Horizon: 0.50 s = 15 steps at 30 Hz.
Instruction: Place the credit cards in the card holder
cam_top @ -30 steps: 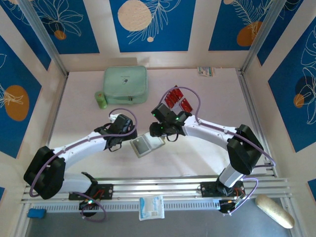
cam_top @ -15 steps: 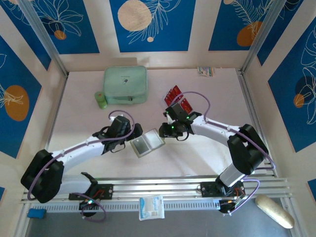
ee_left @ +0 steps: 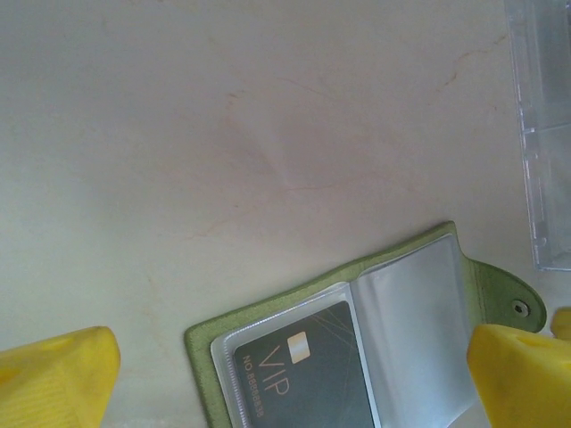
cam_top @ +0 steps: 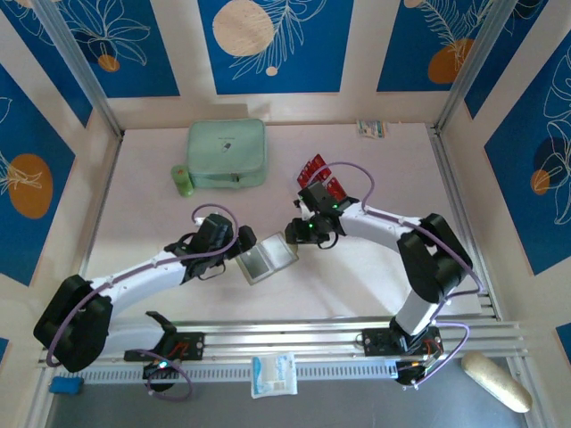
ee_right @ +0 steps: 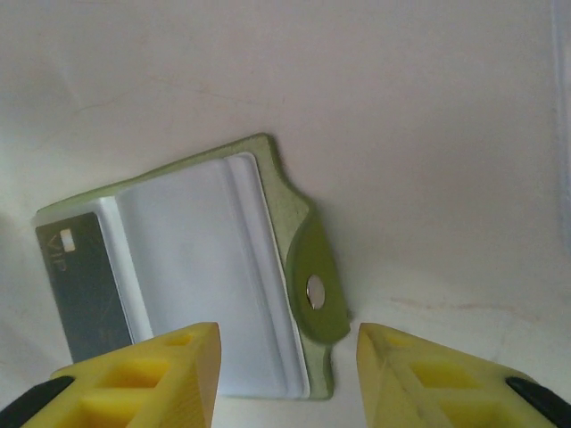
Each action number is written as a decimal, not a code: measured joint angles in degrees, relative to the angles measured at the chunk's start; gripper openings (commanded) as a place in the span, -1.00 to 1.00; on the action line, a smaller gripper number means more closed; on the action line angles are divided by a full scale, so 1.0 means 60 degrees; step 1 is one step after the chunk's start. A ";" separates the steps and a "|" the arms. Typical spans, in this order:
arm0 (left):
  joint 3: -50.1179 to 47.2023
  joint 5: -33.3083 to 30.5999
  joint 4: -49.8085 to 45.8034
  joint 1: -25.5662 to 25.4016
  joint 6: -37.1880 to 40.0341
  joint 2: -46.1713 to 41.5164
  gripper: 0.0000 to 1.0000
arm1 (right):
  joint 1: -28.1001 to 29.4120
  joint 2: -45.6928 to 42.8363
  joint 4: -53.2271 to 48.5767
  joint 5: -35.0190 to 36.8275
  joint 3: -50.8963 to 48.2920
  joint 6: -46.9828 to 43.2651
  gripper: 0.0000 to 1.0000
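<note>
Card holder [cam_top: 266, 258] lies open on the table [cam_top: 384, 267], between the two arms, silvery pockets up. We note a black VIP card [ee_left: 299, 373] in one pocket. Left arm stretches low from the near left. Left gripper [cam_top: 241, 253] is spread wide at the holder's left edge, empty. Right arm bends inward. Right gripper [cam_top: 294, 237] hangs over the snap tab [ee_right: 314, 290], jaws partly apart, clasping nothing. Red cards [cam_top: 310, 169] lie just behind the right wrist.

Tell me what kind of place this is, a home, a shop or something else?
Most likely a robot lab cell: two arms bolted to an aluminium rail, a pale table boxed in by blue patterned panels, and props laid out, like an open card holder and a mint-green case.
</note>
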 measured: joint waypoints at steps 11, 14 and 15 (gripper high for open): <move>0.0084 0.0397 0.0015 0.0000 0.0011 0.0397 1.00 | -0.0135 0.0605 0.0036 0.0171 0.0375 -0.0025 -1.00; 0.0193 0.0517 0.0055 0.0000 0.0036 0.0514 1.00 | -0.0153 0.0328 0.0040 0.0175 0.0066 0.0044 -1.00; 0.0240 0.0543 0.0084 0.0000 0.0040 0.0565 1.00 | -0.0153 0.0164 0.0036 0.0171 -0.0120 0.0109 -1.00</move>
